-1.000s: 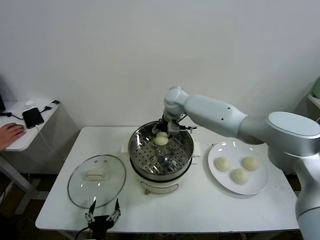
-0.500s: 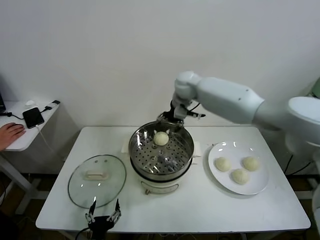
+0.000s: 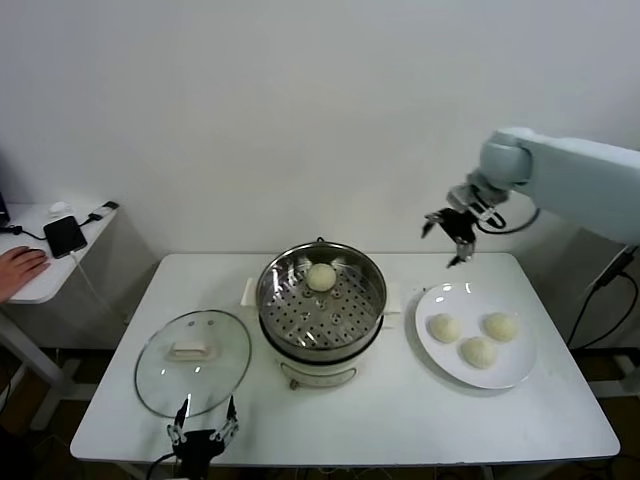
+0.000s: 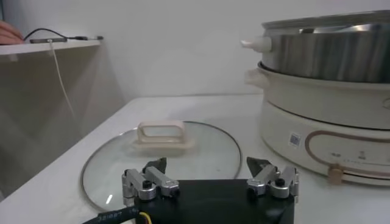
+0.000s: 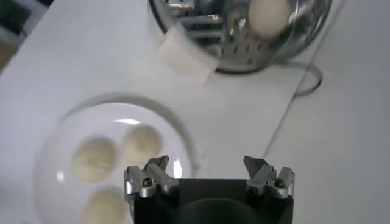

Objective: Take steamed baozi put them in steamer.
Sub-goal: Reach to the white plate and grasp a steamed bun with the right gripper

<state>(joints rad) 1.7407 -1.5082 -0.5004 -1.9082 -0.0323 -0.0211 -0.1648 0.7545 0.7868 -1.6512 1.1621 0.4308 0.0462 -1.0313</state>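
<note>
My right gripper [image 3: 452, 238] hangs empty, jaws wide, above the plate [image 3: 436, 355] of three buns [image 3: 478, 351]; one bun [image 3: 321, 277] sits in the steamer [image 3: 322, 303]. Squeezing too hard could dent the next.

The right arm [image 3: 575, 180] is a thick, smooth tube in pale grey-white with a rounded joint at its wrist and a black cable looping beside it. Its right gripper [image 3: 449, 236] is dark, with two short metal fingers [image 5: 149, 176] fixed by small screws to a black block. The left gripper [image 3: 203, 436] is the same build: silvery screw-fastened fingers [image 4: 146, 181] on a black base, with a black cable and a yellow wire.
</note>
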